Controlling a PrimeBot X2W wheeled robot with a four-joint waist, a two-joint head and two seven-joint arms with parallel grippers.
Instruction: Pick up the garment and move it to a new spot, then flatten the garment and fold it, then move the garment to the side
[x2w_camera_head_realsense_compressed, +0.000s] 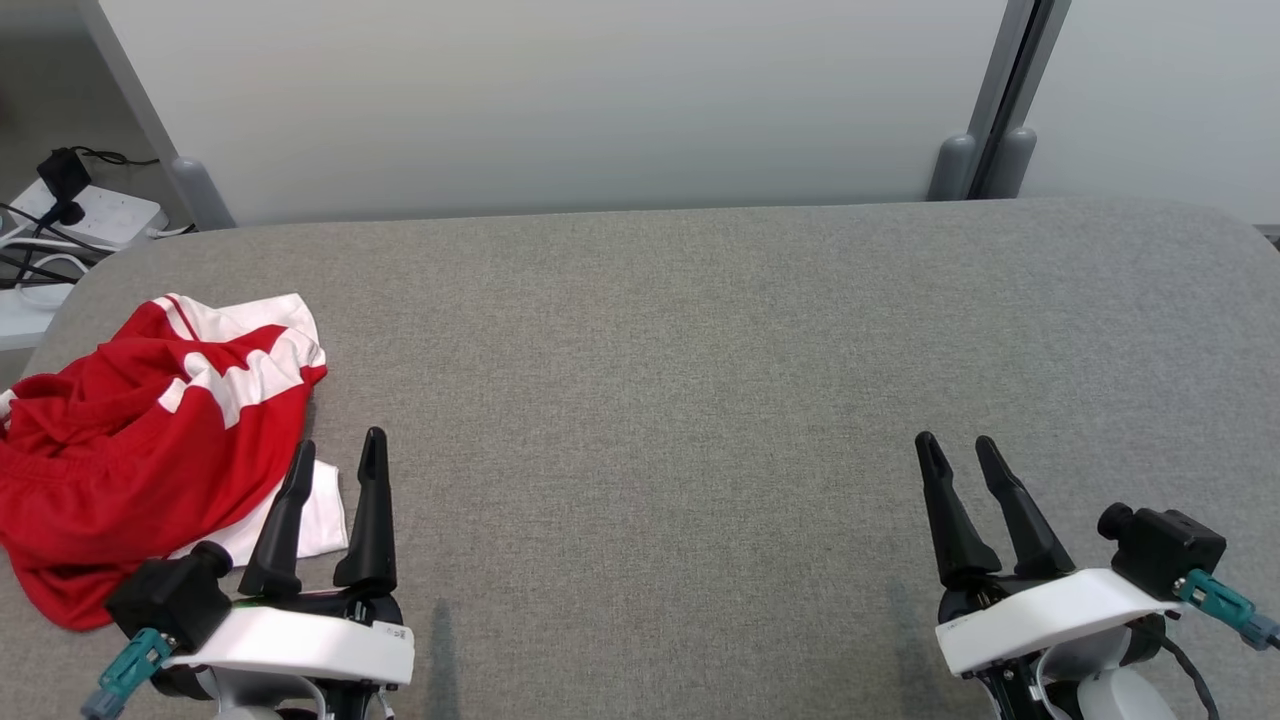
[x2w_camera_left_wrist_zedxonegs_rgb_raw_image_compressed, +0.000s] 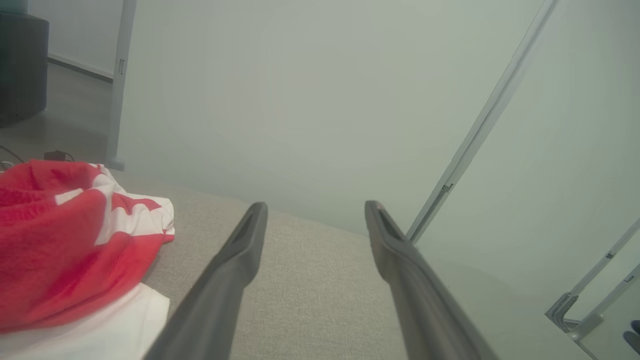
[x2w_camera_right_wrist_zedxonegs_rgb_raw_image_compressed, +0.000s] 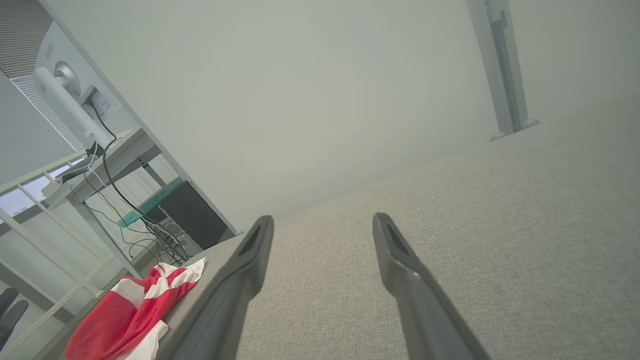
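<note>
Nearest the camera, the left gripper (x2w_camera_head_realsense_compressed: 340, 440) hangs low over the grey cloth-covered table (x2w_camera_head_realsense_compressed: 650, 350), its two dark fingers spread apart with nothing between them. The right gripper (x2w_camera_head_realsense_compressed: 955, 440) sits at the same depth, well apart on the other side, its fingers likewise spread and empty above bare fabric. The left wrist view shows the left gripper (x2w_camera_left_wrist_zedxonegs_rgb_raw_image_compressed: 315, 205) with only table between its fingers and the garment (x2w_camera_left_wrist_zedxonegs_rgb_raw_image_compressed: 50, 235) off to their left. The garment (x2w_camera_head_realsense_compressed: 130, 450), red with white bands and a white part underneath, lies crumpled in a heap at the table's near left corner, just beside the left gripper's outer finger; whether they touch cannot be told. The right wrist view shows the right gripper (x2w_camera_right_wrist_zedxonegs_rgb_raw_image_compressed: 322, 217) over plain fabric, with the garment (x2w_camera_right_wrist_zedxonegs_rgb_raw_image_compressed: 125, 310) far off at the table's edge. Beyond the table stands a pale partition wall (x2w_camera_head_realsense_compressed: 560, 100), and past its left end a white power strip (x2w_camera_head_realsense_compressed: 90, 210) with cables lies on the floor.
</note>
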